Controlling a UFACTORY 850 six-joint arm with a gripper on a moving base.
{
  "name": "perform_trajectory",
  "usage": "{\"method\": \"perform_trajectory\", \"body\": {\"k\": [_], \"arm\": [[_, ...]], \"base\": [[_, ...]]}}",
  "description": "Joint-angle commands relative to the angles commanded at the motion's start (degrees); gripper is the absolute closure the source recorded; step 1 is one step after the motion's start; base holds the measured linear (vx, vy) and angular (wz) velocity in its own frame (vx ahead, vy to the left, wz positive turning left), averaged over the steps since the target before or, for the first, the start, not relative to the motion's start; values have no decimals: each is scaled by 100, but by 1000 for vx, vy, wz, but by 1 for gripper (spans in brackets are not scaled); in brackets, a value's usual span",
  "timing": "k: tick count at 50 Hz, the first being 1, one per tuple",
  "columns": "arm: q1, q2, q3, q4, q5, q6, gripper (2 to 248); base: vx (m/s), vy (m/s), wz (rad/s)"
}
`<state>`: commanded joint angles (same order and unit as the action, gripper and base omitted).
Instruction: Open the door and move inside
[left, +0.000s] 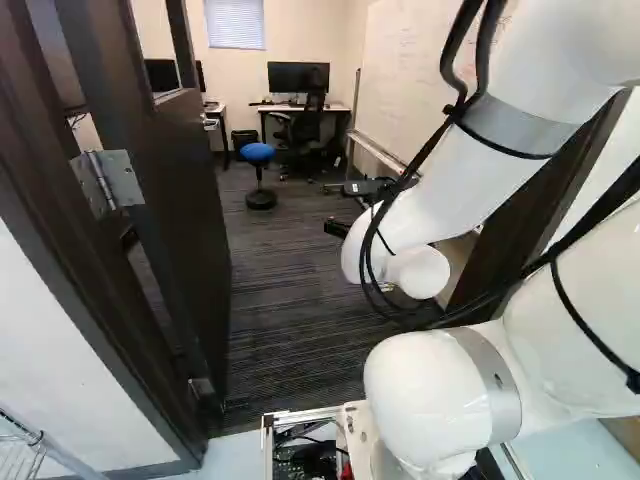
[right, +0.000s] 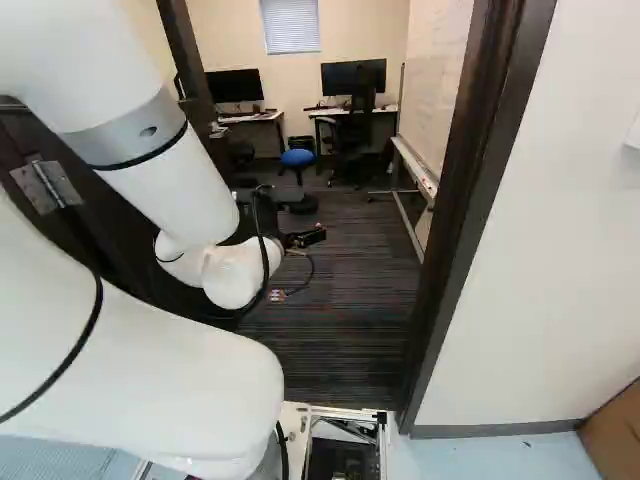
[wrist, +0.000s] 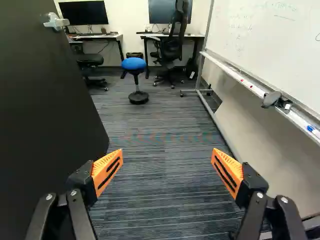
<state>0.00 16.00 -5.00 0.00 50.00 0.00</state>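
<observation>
Door (wrist: 45, 115) stands swung into the room at about ten o'clock from the gripper (left: 336, 209), its silver handle (wrist: 55, 21) farther off, toward eleven. The pincer's two fingers are spread wide apart above the striped carpet (wrist: 165, 190). Whiteboard (wrist: 270, 45) runs along from one to three o'clock, while a blue stool (wrist: 134, 64) stands just short of twelve, near a black chair (wrist: 172, 47) at twelve.
</observation>
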Motion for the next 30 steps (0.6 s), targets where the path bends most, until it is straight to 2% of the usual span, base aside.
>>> {"method": "perform_trajectory", "body": {"k": [30], "arm": [[0, 0, 0, 0, 0, 0, 3]], "base": [[145, 36, -15]]}}
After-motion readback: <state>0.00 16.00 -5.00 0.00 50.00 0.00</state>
